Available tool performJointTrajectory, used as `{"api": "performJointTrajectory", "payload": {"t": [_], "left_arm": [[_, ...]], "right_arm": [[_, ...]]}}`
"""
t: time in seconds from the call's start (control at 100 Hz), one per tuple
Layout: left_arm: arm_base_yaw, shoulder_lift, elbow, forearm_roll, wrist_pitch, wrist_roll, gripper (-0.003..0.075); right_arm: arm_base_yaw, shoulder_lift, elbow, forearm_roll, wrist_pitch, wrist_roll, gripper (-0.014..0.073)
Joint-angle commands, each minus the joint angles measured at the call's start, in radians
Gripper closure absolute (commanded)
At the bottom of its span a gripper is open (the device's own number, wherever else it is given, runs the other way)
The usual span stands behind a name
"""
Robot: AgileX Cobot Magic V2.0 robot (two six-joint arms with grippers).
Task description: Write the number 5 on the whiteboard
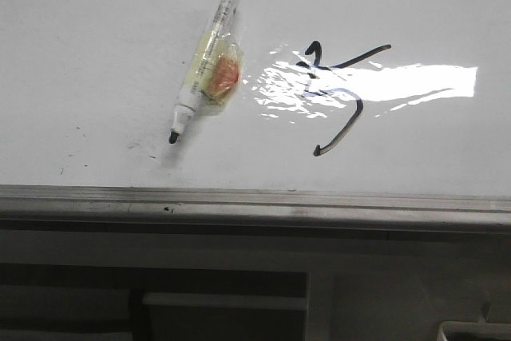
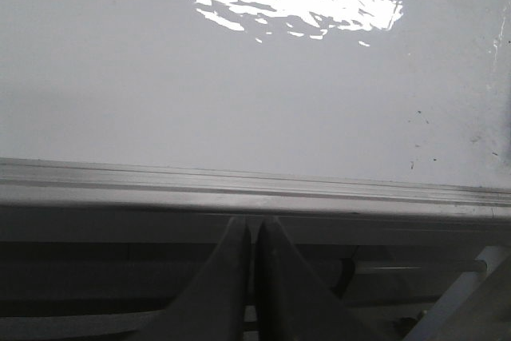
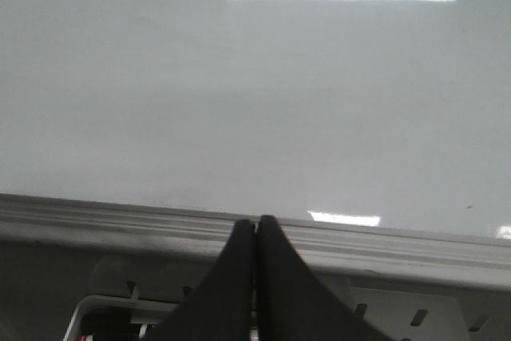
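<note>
1. A crooked number 5 (image 1: pixel 339 97) stands drawn on the whiteboard (image 1: pixel 96 45), partly under the light glare; I judge the writing done.
2. The marker (image 1: pixel 204 65) lies loose at nine o'clock of the figure, uncapped, its long axis running one o'clock to seven, tip toward seven.
3. My left gripper (image 2: pixel 255 233) and right gripper (image 3: pixel 255 233) sit back off the board's near edge, fingers pressed together, holding nothing.
4. Left, I judge: nothing, or capping the pen.
</note>
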Motion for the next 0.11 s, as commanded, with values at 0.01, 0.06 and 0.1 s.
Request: {"api": "performJointTrajectory", "payload": {"t": [0.01,0.06,0.1], "left_arm": [[0.004,-0.025,0.023,-0.011,-0.051,0.001,0.0741],[0.004,-0.025,0.023,-0.011,-0.051,0.001,0.0741],[0.004,-0.025,0.023,-0.011,-0.051,0.001,0.0741]], "right_arm": [[-0.005,-0.011,0.03,0.001,-0.043,-0.001,0.0637],[-0.005,-0.011,0.03,0.001,-0.043,-0.001,0.0637],[-0.005,-0.011,0.03,0.001,-0.043,-0.001,0.0637]]}}
